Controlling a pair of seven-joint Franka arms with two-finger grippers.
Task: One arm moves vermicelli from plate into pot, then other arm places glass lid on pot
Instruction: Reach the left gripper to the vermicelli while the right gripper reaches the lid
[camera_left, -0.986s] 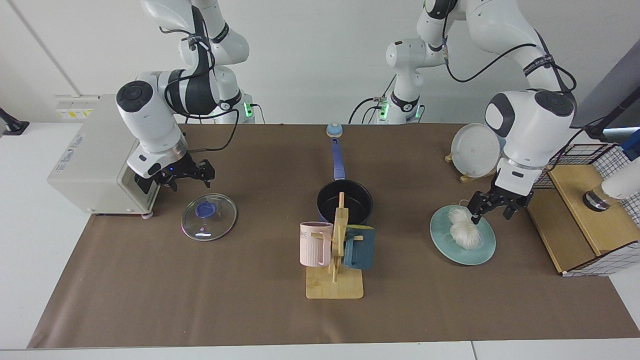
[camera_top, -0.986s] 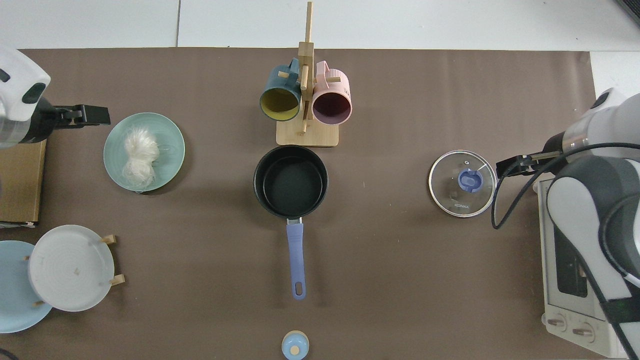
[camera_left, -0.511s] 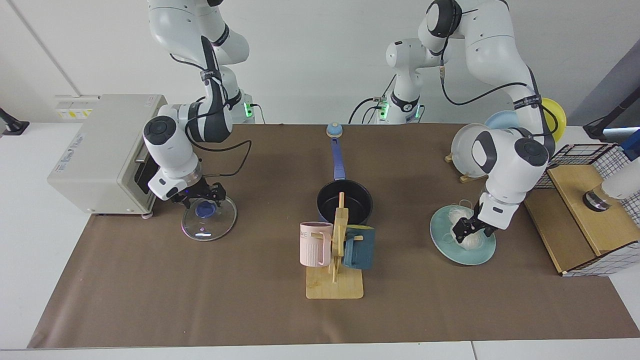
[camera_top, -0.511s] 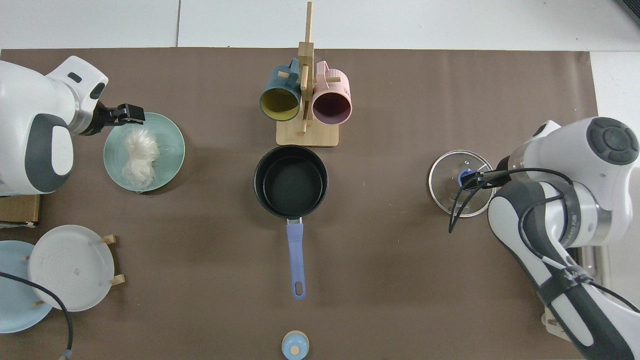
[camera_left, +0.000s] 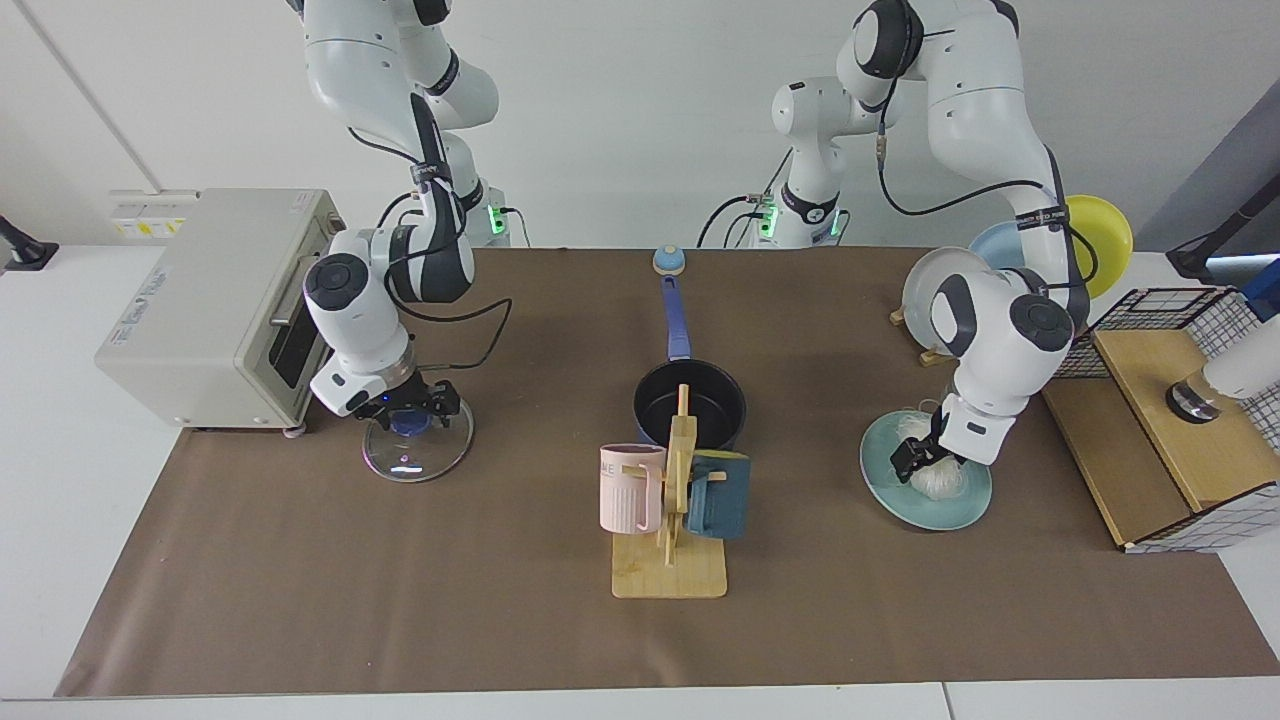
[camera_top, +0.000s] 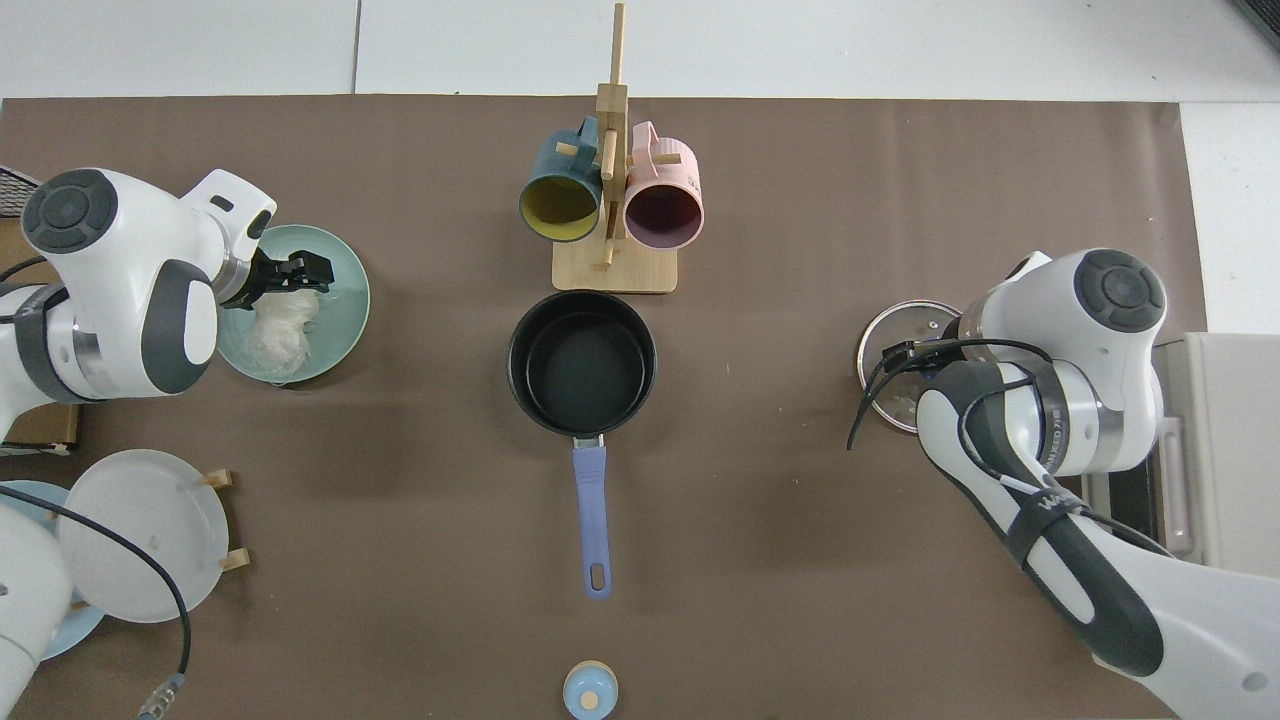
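Brown mat on a white table. Nothing done yet: vermicelli (camera_left: 938, 478) sits on the teal plate (camera_left: 925, 513) at facing view's right, pot (camera_left: 690, 405) mid-table is empty. Left gripper (camera_left: 925, 458) is down at the bundle, fingers apart around it, not closed. Right gripper (camera_left: 418, 408) is low over the glass lid (camera_left: 418, 436) knob; fingers open. Top view hides the knob under the arm; facing view shows it.
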